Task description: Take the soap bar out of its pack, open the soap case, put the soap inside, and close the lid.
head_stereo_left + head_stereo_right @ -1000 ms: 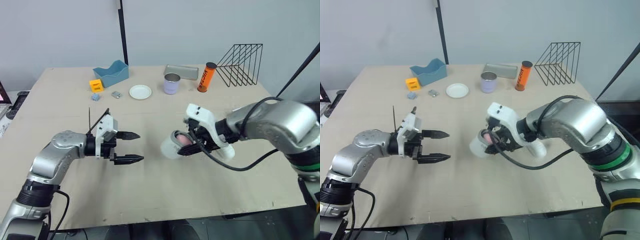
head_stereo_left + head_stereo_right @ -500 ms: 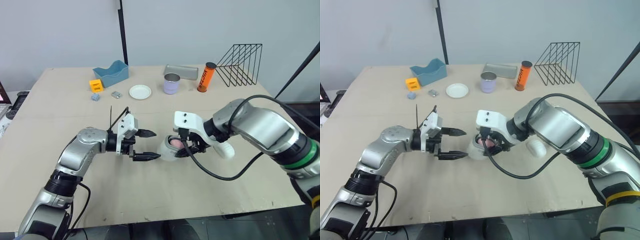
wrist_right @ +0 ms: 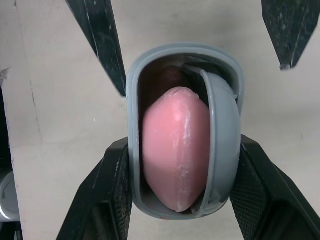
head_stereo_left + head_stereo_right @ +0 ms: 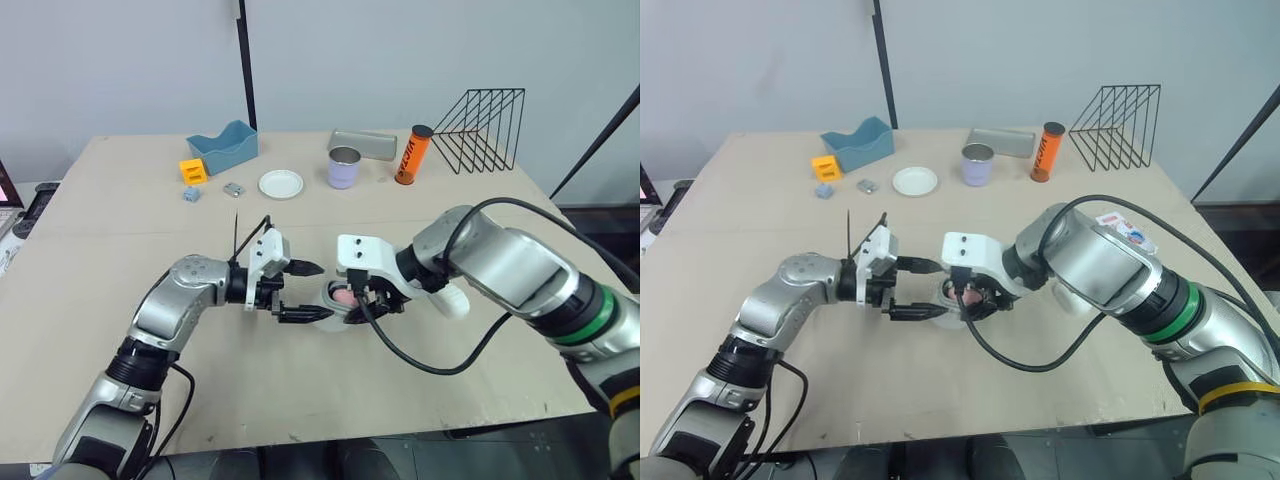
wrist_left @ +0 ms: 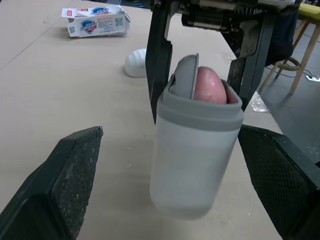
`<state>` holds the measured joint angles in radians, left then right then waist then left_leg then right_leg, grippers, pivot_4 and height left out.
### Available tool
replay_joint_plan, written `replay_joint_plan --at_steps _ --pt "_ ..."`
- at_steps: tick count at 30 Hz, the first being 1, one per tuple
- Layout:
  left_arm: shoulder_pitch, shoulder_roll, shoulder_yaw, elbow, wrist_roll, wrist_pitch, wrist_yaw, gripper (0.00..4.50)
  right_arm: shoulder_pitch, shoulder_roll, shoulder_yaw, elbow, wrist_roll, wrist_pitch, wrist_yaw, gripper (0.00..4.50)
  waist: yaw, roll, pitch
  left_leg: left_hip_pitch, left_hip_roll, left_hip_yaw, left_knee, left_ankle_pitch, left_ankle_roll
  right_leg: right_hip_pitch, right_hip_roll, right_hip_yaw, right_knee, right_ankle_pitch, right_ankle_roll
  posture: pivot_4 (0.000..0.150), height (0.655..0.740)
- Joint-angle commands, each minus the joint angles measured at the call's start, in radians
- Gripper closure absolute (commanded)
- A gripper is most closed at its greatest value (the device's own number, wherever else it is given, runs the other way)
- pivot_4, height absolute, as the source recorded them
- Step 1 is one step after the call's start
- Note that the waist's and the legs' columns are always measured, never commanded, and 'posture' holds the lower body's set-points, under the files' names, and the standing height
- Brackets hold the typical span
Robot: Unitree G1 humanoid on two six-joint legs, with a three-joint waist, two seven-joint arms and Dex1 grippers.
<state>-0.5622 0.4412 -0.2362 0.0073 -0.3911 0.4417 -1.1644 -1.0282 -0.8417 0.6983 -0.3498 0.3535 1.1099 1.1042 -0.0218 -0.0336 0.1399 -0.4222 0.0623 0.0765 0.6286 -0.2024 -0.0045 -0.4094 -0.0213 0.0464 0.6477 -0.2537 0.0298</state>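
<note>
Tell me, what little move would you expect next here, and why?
Probably the left gripper closes on the soap case to steady it: its open fingers flank the case, which the right gripper holds with the pink soap inside, and the white lid lies loose on the table.

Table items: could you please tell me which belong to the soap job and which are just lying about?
Job: soap case, soap bar, white lid, soap pack.
Lying about: blue bin, yellow block, saucer, lilac cup, orange tube, wire rack, tray.
</note>
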Motion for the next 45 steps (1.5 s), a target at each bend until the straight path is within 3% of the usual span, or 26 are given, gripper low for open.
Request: replay_joint_plan --at_steps 1,33,34,36,38,45 --pt "-0.019 -0.012 -0.005 -0.04 -0.004 -0.001 0.002 0.0 -0.021 0.008 -0.016 -0.019 -0.015 0.01 0.012 2.45 0.0 0.0 0.0 0.0 0.0 0.0 0.0 0.0 0.0 0.0 0.0 0.0 0.0 0.0 0.0 0.15 0.7393" --pt "-0.029 0.007 -0.061 -0.059 0.031 0.009 -0.029 0.0 -0.042 0.052 -0.007 0.0 -0.076 0.025 0.054 2.45 0.0 0.0 0.0 0.0 0.0 0.0 0.002 0.0 0.0 0.0 0.0 0.0 0.001 0.001 0.001 0.15 0.7393" --pt "-0.028 0.006 -0.06 -0.06 0.03 0.009 -0.029 0.41 -0.042 0.053 -0.006 0.0 -0.078 0.025 0.053 2.45 0.0 0.0 0.0 0.0 0.0 0.0 0.002 0.0 0.0 0.0 0.0 0.0 0.001 0.001 0.001 0.15 0.7393" --pt "-0.027 0.005 -0.058 -0.06 0.029 0.007 -0.028 0.56 -0.042 0.054 -0.006 -0.001 -0.079 0.024 0.054 2.45 0.0 0.0 0.0 0.0 0.0 0.0 0.002 0.0 0.0 0.001 0.0 0.0 0.001 0.001 0.001 0.15 0.7393" --pt "-0.026 0.004 -0.057 -0.061 0.03 0.004 -0.026 1.28 -0.04 0.054 -0.004 -0.001 -0.082 0.021 0.053 2.45 0.0 0.0 0.0 0.0 0.0 0.0 0.002 0.0 0.0 0.001 0.0 0.0 0.001 0.001 0.001 0.15 0.7393" --pt "-0.029 0.007 -0.053 -0.057 0.035 -0.004 -0.024 1.28 -0.026 0.048 -0.001 -0.014 -0.09 0.01 0.061 2.45 0.0 0.0 0.0 0.0 0.0 0.0 0.002 0.0 0.0 0.001 0.0 0.0 0.001 0.002 0.0 0.15 0.7393"
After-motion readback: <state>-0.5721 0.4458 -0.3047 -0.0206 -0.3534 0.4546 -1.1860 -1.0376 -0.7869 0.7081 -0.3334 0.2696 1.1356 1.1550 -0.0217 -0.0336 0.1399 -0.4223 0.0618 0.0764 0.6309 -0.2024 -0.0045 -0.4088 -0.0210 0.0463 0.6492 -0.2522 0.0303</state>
